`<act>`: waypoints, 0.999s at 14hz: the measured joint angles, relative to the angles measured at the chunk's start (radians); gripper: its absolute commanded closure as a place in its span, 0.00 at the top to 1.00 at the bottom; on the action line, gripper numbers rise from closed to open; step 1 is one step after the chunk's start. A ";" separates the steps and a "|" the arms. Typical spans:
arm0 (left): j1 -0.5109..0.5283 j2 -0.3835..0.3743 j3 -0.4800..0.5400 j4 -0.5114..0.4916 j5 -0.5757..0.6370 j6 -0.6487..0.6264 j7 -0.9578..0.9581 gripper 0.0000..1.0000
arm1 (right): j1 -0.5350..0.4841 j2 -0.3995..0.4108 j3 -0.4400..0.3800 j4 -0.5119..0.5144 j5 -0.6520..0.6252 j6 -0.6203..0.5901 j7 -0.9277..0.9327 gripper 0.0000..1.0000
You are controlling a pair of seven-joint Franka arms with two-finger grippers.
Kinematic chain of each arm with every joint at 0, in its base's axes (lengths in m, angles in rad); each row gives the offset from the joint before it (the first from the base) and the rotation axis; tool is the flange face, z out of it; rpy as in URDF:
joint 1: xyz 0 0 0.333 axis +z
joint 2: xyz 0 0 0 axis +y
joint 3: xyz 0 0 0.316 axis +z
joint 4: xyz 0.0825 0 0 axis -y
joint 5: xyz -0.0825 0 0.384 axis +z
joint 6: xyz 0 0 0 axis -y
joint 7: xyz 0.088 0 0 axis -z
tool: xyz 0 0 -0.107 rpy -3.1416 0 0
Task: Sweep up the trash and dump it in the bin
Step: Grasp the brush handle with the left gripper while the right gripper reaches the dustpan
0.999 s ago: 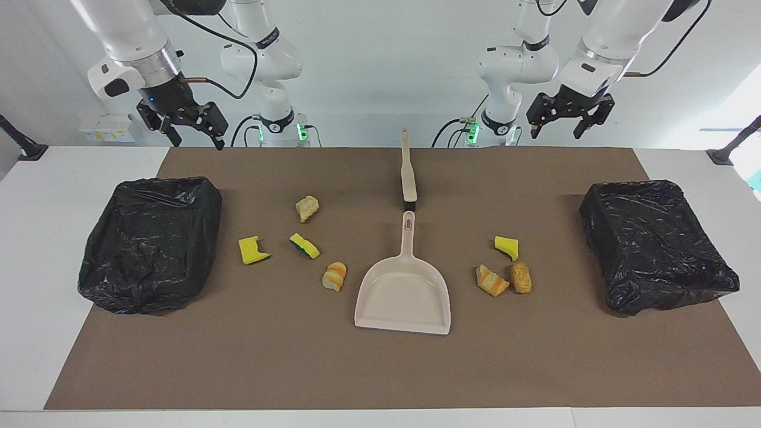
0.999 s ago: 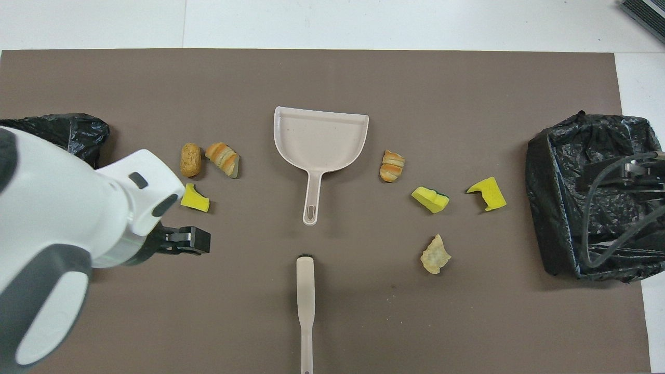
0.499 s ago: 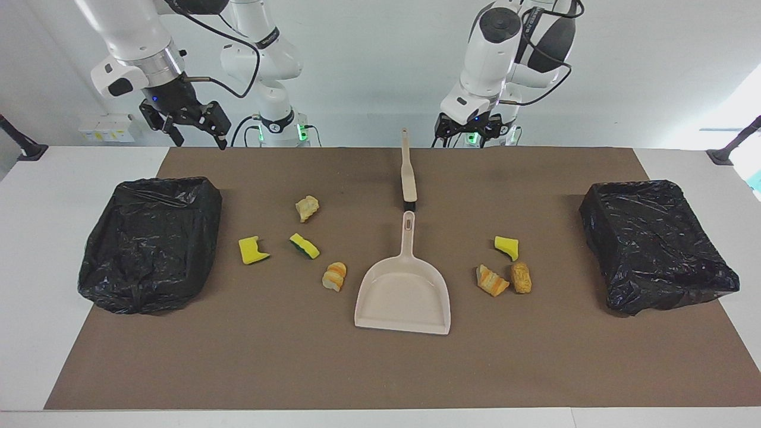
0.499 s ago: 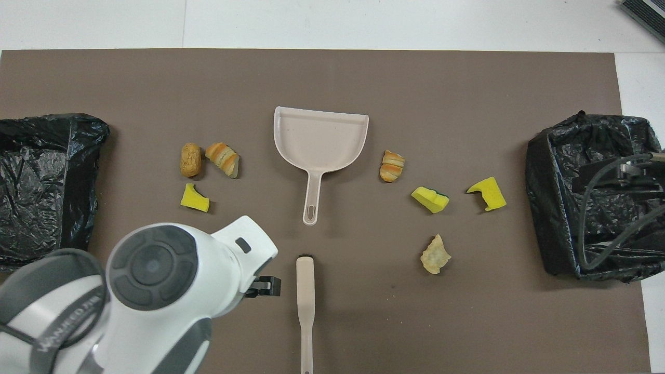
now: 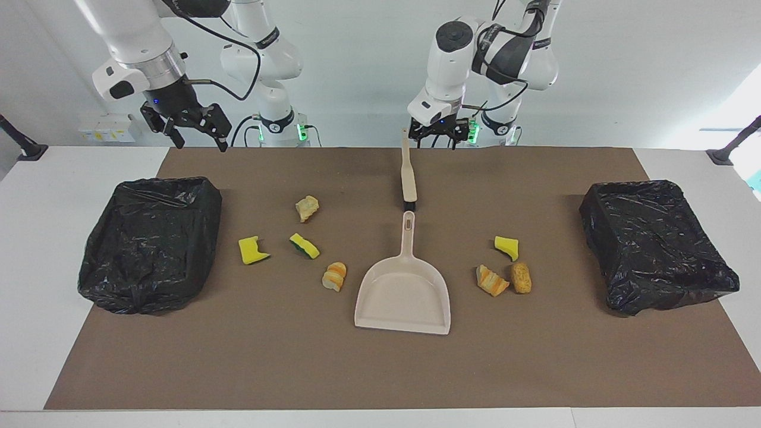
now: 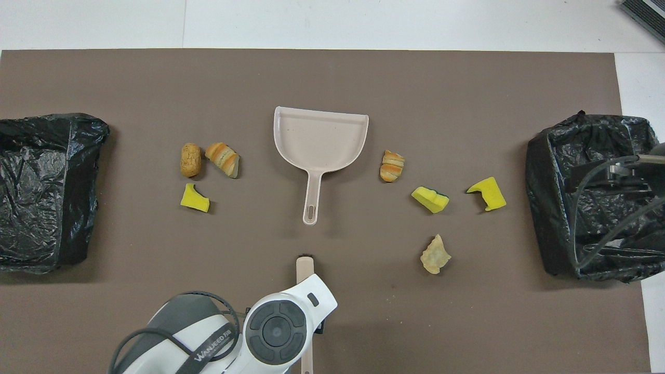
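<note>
Several scraps of trash lie on the brown mat on either side of the beige dustpan [image 5: 403,291] [image 6: 321,137]: a yellow sponge piece [image 5: 254,250] [image 6: 488,193], a yellow-green one [image 5: 304,246], bread chunks [image 5: 307,208] [image 5: 335,276], and toward the left arm's end another sponge piece [image 5: 507,247] and two bread pieces [image 5: 492,280]. The beige brush [image 5: 408,178] [image 6: 305,262] lies nearer to the robots than the dustpan. My left gripper [image 5: 437,134] hangs open just above the brush's handle end. My right gripper [image 5: 190,122] waits open, raised over the mat's edge.
Two bins lined with black bags stand at the ends of the mat, one at the right arm's end [image 5: 151,244] [image 6: 587,197] and one at the left arm's end [image 5: 657,244] [image 6: 44,187]. The left arm hides most of the brush handle in the overhead view.
The left arm has swung from over its own end of the table to above the brush handle and come lower. The right gripper has barely moved.
</note>
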 measured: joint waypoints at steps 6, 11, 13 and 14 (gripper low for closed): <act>-0.086 0.020 -0.001 -0.033 -0.073 0.041 -0.032 1.00 | 0.003 0.001 0.000 -0.004 -0.001 0.001 -0.013 1.00; -0.114 0.019 -0.001 -0.058 -0.080 0.042 -0.039 1.00 | 0.011 0.027 0.000 0.002 -0.018 -0.013 -0.031 1.00; -0.115 0.019 0.000 -0.063 -0.081 0.042 -0.040 0.58 | 0.046 0.053 0.003 0.007 -0.036 -0.012 -0.034 1.00; -0.115 0.018 0.000 -0.063 -0.081 0.042 -0.040 0.26 | 0.062 0.071 0.005 0.008 -0.038 -0.007 -0.034 1.00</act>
